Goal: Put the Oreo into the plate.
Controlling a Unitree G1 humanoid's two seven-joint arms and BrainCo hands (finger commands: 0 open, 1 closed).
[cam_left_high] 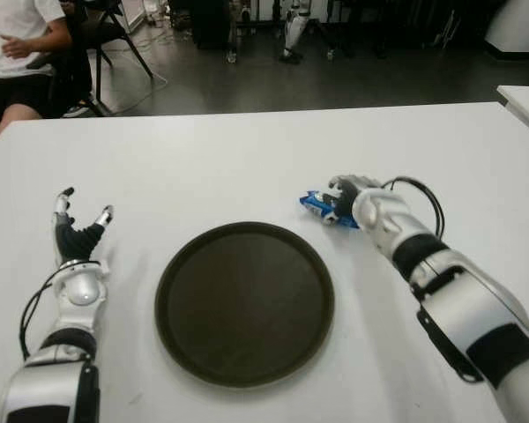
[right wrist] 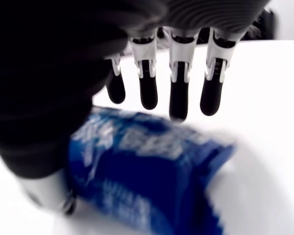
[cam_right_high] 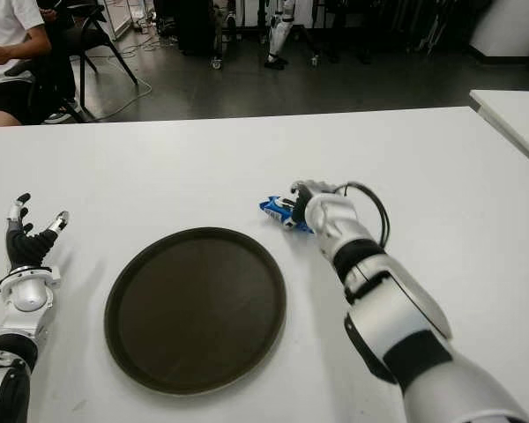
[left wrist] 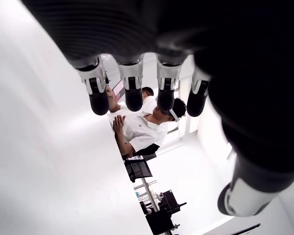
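The blue Oreo packet (cam_left_high: 322, 207) is seen lying on the white worktop (cam_left_high: 247, 159), just beyond the right rim of the round dark plate (cam_left_high: 244, 301) and outside it. The right hand (cam_left_high: 351, 196) is placed over the packet, whose far end is hidden beneath it. In the right wrist view the fingers (right wrist: 179, 93) are extended above the packet (right wrist: 147, 181), not closed on it; thumb contact cannot be made out. The left hand (cam_left_high: 78, 231) is shown left of the plate, fingers spread, nothing held.
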